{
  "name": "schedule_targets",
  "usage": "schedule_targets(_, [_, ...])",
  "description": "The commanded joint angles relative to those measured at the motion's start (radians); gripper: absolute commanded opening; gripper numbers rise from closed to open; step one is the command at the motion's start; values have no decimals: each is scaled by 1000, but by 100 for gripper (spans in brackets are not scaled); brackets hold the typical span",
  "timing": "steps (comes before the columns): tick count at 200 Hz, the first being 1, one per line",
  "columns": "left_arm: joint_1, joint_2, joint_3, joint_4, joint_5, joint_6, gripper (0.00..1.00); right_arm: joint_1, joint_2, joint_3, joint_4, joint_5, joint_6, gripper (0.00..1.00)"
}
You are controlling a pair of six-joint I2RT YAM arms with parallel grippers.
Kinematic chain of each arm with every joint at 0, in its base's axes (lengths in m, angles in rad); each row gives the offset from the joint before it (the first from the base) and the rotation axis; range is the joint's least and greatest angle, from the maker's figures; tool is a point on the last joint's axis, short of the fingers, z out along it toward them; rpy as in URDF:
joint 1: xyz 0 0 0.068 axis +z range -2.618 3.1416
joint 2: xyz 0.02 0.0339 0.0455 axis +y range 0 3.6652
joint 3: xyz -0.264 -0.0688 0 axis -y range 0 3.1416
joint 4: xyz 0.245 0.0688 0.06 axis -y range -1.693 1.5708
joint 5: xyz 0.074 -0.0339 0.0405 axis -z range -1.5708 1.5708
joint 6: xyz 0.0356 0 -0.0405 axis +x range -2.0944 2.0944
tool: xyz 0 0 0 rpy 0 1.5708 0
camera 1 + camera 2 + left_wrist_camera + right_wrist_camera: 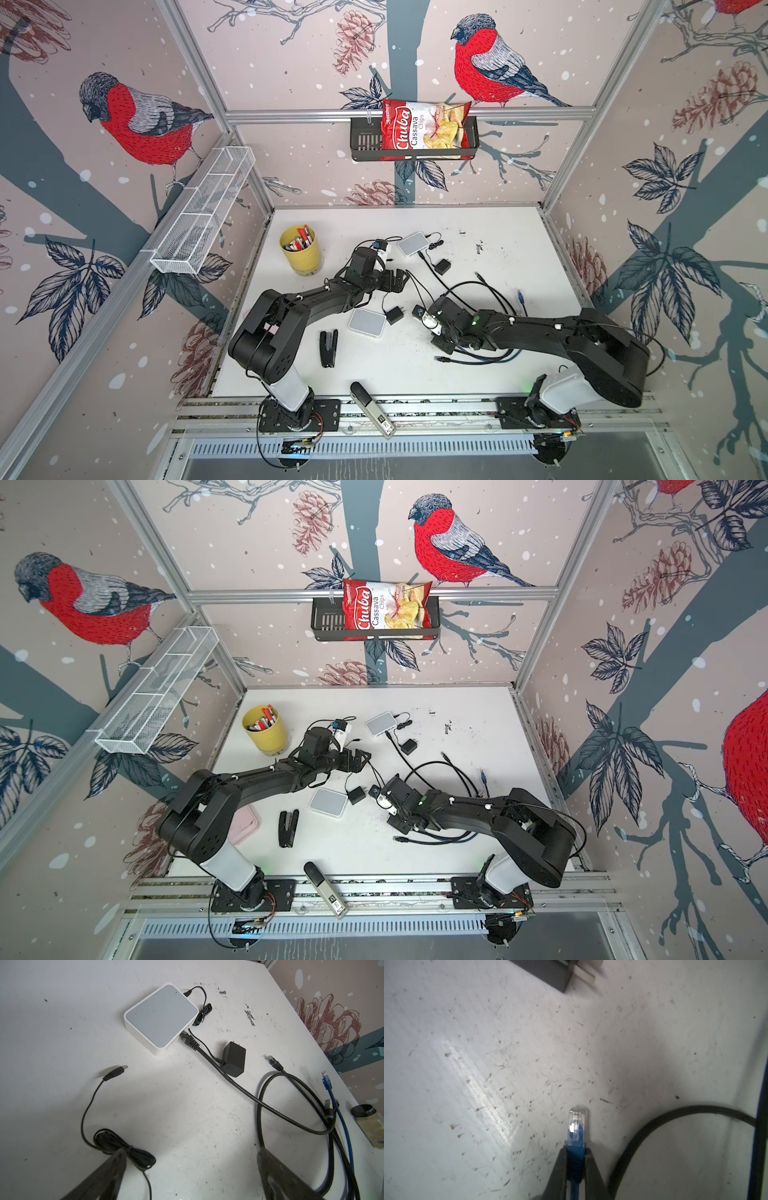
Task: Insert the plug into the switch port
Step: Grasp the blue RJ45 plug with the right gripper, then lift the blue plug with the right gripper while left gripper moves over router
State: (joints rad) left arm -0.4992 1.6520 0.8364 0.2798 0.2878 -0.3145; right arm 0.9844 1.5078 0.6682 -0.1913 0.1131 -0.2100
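The blue Ethernet plug (576,1128) is pinched by its boot between the right fingers (560,1165), its clear tip close to the desk (488,1064). In a top view a white switch (368,323) lies near. The left fingers (276,1169) stand spread wide over a bundled black cable (124,1147).

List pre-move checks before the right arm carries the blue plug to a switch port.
1. Right tool shut on blue plug: ok.
2. Plug tip sticks out past the fingers: ok.
3. Left tool open, empty: ok.
4. Plug aimed at a port: not ok; no switch ahead in right wrist view.
5. Free port on far switch beside the black plug: cannot tell.
6. Near switch port side visible: cannot tell.
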Motion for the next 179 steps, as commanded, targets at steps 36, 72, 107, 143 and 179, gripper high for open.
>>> schedule_targets(36, [3, 9, 28, -4, -3, 15, 97, -55, -45, -13, -33, 3, -19, 8])
schedule_targets(72, [3, 29, 123, -106, -57, 69, 97, -125, -153, -40, 54, -7, -15, 7])
schedule_targets(107, [2, 110, 272, -243, -125, 156, 97, -205, -240, -67, 171, -3, 1, 6])
schedule_targets(143, [-9, 247, 476, -403, -215, 282, 96, -249, -235, -55, 211, 17, 16, 6])
schedule_targets(179, [-25, 381, 659, -530, -317, 416, 96, -302, -197, -55, 211, 4, 45, 5])
